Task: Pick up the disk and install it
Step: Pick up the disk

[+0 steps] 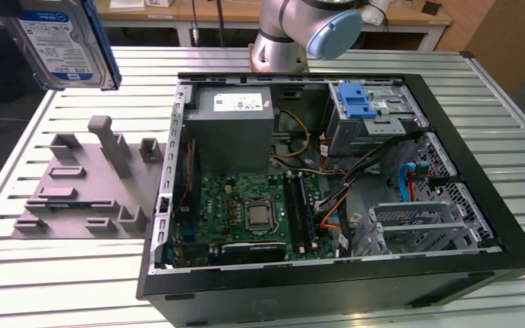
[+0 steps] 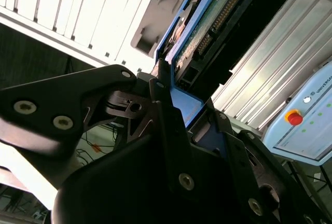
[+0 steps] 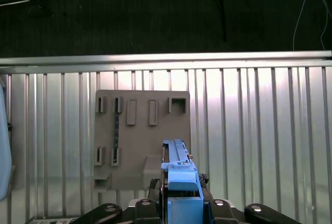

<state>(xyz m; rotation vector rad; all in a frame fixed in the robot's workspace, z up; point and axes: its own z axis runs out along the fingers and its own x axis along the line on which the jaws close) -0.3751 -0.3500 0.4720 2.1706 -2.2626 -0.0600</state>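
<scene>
Slatted counter [image 1: 62,287] is bearing the open computer case [image 1: 335,283]. The disk [image 1: 57,41] is hanging aloft at the case's ten o'clock in the exterior view, with the tool [image 2: 176,94] pinching it. Pickup seems done; installing is pending.

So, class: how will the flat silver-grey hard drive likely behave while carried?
The flat silver-grey hard drive in its blue plastic frame looks rigid, so it probably won't sag. The jaws grip one end, so it may tend to pivot. Its exposed green circuit board suggests it's fragile against knocks.
</scene>
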